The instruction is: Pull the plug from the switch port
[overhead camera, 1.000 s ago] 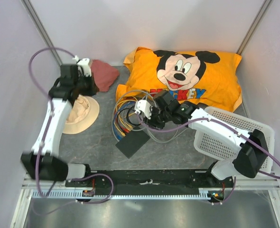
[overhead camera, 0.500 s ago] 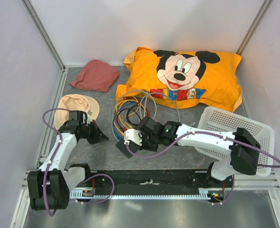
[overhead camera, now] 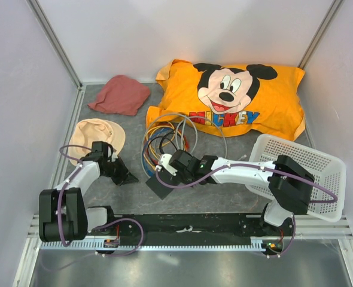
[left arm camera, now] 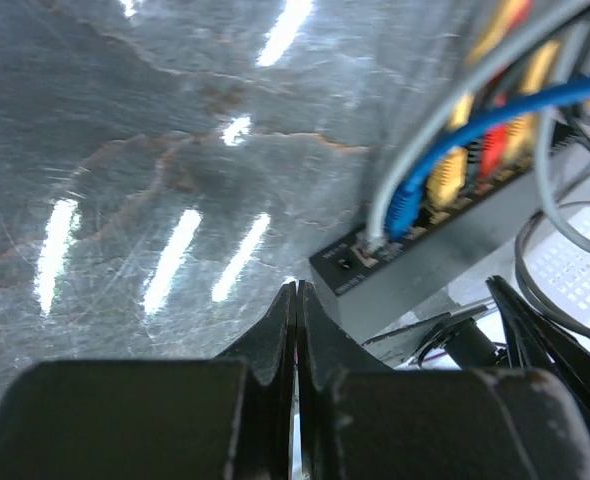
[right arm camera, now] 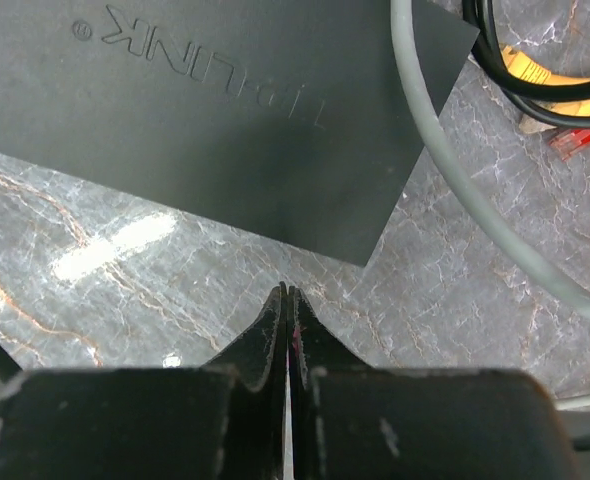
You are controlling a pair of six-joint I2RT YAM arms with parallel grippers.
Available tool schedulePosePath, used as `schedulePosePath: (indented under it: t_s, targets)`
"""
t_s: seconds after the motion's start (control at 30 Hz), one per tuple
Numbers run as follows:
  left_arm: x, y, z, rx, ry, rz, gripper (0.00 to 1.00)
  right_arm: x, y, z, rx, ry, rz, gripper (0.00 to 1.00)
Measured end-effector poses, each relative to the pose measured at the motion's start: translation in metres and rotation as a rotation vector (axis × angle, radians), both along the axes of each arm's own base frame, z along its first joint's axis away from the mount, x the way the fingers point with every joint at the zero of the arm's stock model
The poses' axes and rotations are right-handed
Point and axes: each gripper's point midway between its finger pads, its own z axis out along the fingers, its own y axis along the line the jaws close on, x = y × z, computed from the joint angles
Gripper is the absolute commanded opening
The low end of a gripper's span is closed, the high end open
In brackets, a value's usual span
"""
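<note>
Here, my left fingers [left arm camera: 278, 335] and right fingers [right arm camera: 270, 335], shut and empty, sit near the switch [right arm camera: 225, 120], plugs [left arm camera: 400, 207] in place.

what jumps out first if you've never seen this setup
The bright orange Mickey Mouse pillow at the far end dominates. In front of it, a tangle of coloured cables runs into a flat black switch. The left gripper and right gripper are low beside the switch, both shut on nothing, and a white mesh basket sits at the right.
</note>
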Motion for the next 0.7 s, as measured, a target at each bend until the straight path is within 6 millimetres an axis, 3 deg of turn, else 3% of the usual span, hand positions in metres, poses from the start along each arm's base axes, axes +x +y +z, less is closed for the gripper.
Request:
schedulePosePath:
  t_s: [0.37,0.7]
  targets:
    - [-0.014,-0.022,-0.017,-0.006,0.061,-0.097,0.02,0.009,0.000,0.000,0.003,-0.032,-0.012,0.00]
    - [-0.018,-0.042,-0.024,-0.034,0.113,-0.159,0.02,0.035,-0.013,-0.012,-0.019,0.000,-0.098,0.00]
